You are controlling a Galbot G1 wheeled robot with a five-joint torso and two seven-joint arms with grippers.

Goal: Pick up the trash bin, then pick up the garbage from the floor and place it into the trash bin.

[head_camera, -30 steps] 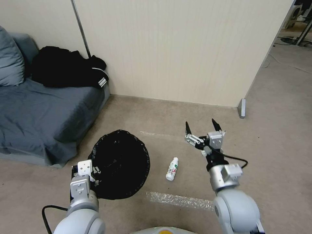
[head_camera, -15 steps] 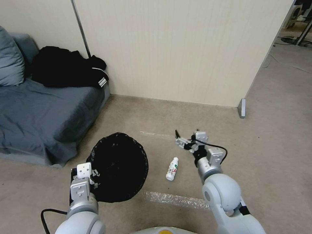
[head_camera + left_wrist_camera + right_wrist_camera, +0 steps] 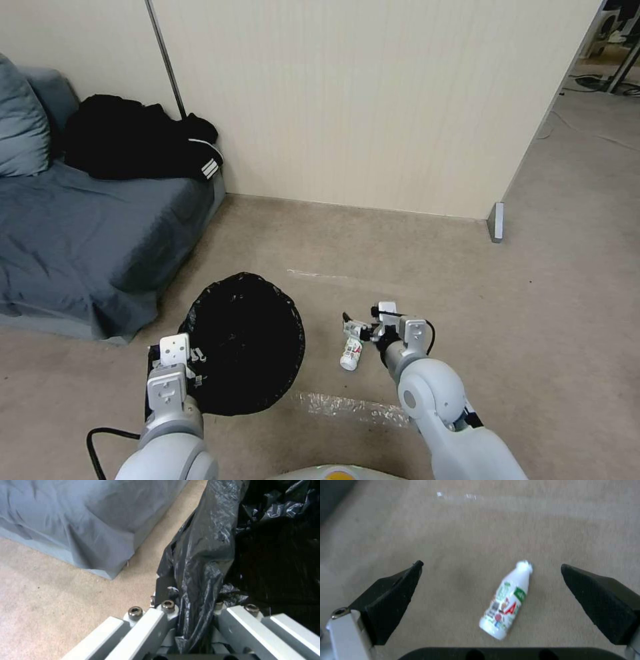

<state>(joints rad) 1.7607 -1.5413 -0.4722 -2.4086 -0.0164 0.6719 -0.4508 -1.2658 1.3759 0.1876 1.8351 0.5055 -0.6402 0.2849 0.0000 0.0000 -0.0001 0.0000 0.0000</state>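
a beige carpeted floor (image 3: 573,280) runs up to a pale panelled partition wall (image 3: 373,100). at the robot's left a grey sofa (image 3: 80,240) stands against the wall, with a black garment (image 3: 133,143) heaped on its seat. a strip of clear tape (image 3: 353,408) lies on the carpet close before the robot.

the trash bin (image 3: 247,340), its crinkly black liner folded over the rim, hangs beside the sofa's corner; its inside looks black, contents not discernible. the left pincer (image 3: 196,627) is clamped on the lined rim.

right of the bin, a small white bottle (image 3: 506,602) with a printed label lies on its side on the floor. the right pincer (image 3: 491,600) hovers over it, fingers (image 3: 391,597) spread wide on either side, apart from the bottle.
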